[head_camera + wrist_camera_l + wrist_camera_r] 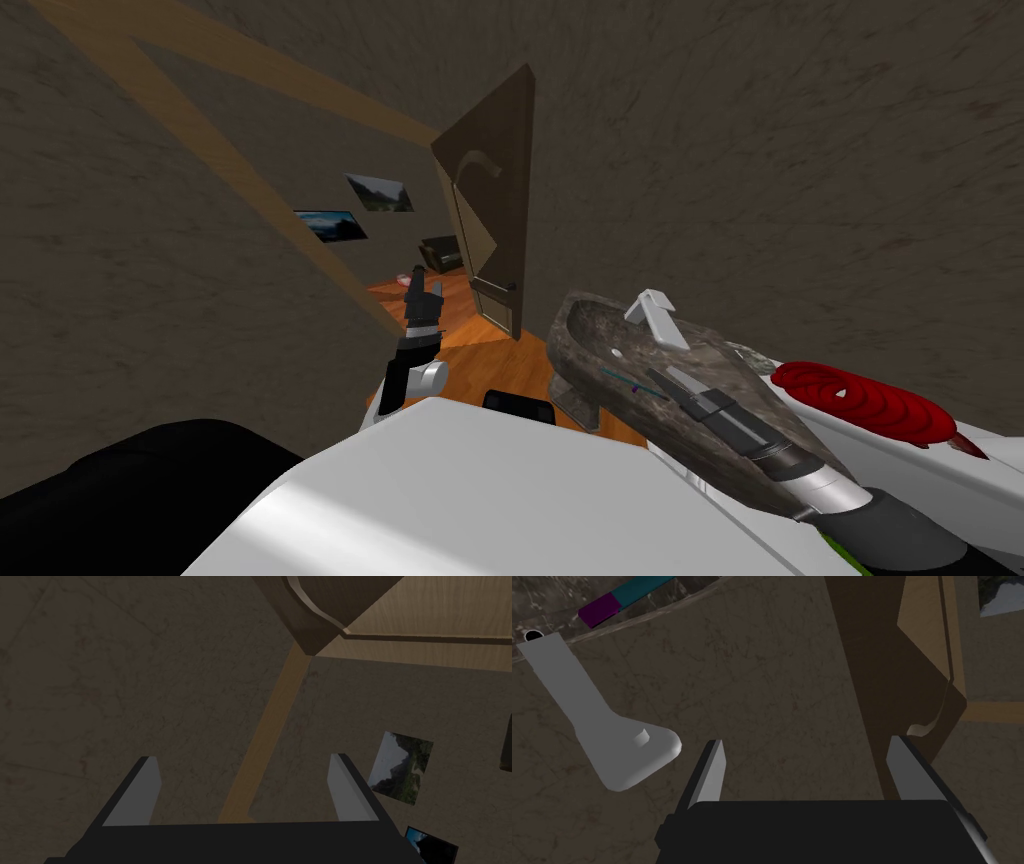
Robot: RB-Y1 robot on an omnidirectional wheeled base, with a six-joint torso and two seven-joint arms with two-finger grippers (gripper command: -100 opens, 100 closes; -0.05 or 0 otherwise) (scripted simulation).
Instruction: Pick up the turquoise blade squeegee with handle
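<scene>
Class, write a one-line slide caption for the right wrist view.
Open right gripper beside the grey faucet; turquoise squeegee lies in the sink beyond.

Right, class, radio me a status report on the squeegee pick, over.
Left gripper open, idle. Right gripper open, empty, above the sink. Squeegee lying in it, off to one side, ungripped. Faucet close beside the right gripper.

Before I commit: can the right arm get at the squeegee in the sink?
Likely yes: the right gripper hangs open over the sink, and the squeegee lies uncovered there; only the faucet stands near the path.
</scene>
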